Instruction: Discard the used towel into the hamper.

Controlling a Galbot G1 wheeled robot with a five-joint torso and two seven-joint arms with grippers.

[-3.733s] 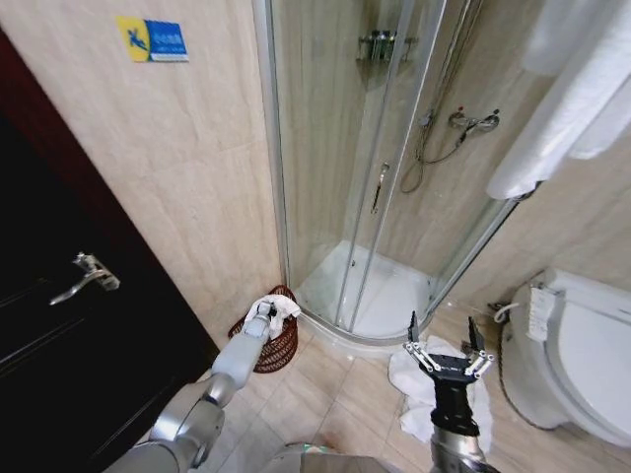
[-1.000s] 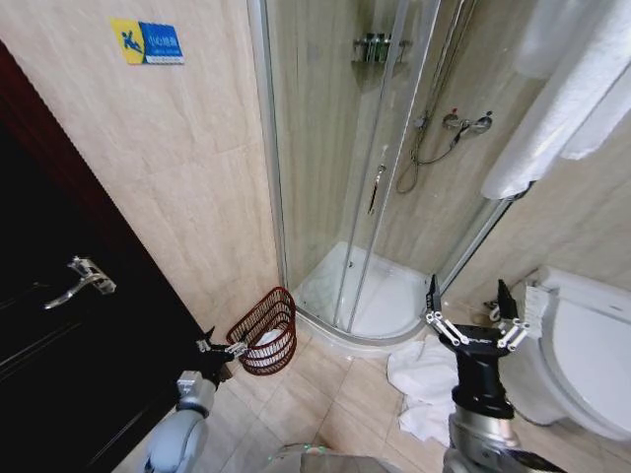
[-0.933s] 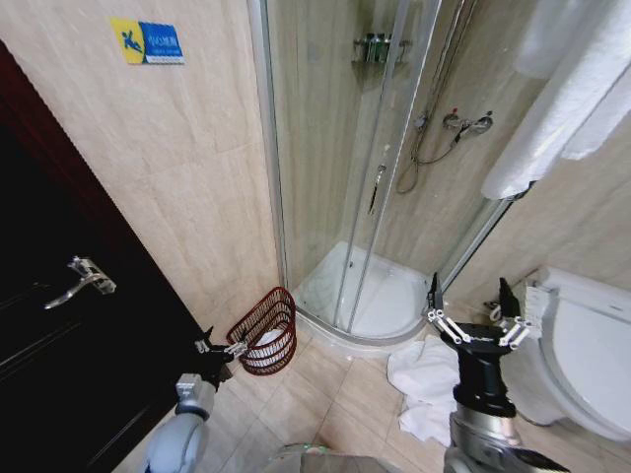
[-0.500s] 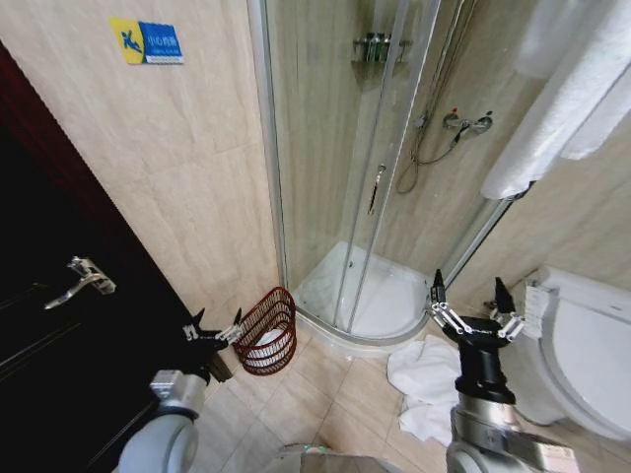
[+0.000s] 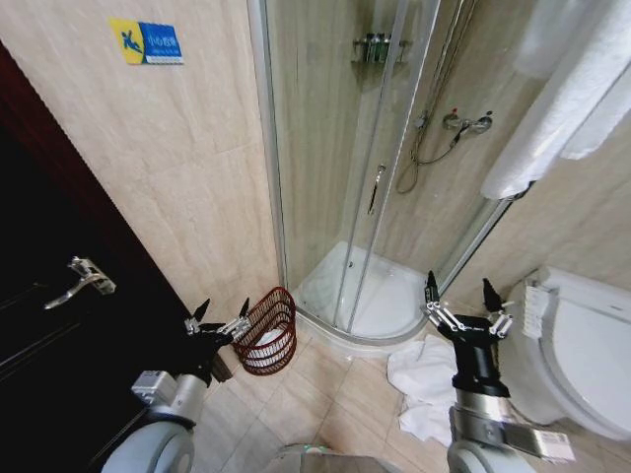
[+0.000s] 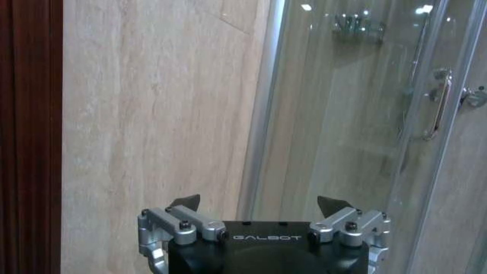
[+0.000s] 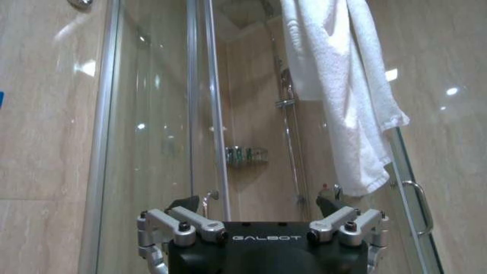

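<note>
I'm working in a tiled bathroom: a curved glass shower enclosure [image 5: 385, 187] with a chrome mixer tap [image 5: 465, 122] stands beyond my end effectors, a white toilet [image 5: 582, 350] sits beside the right one, and white towels [image 5: 567, 94] hang above it.

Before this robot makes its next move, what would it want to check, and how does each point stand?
1. Towel in the hamper: ok, white cloth lies inside.
2. Left hand empty: ok, open, holding nothing, beside the hamper's rim.
3. Right hand empty: ok, open, raised above the floor.
4. Hamper upright: not ok, it looks tipped with its mouth toward the camera.
5. Floor clear of towels: not ok, a white towel lies by the toilet.
</note>
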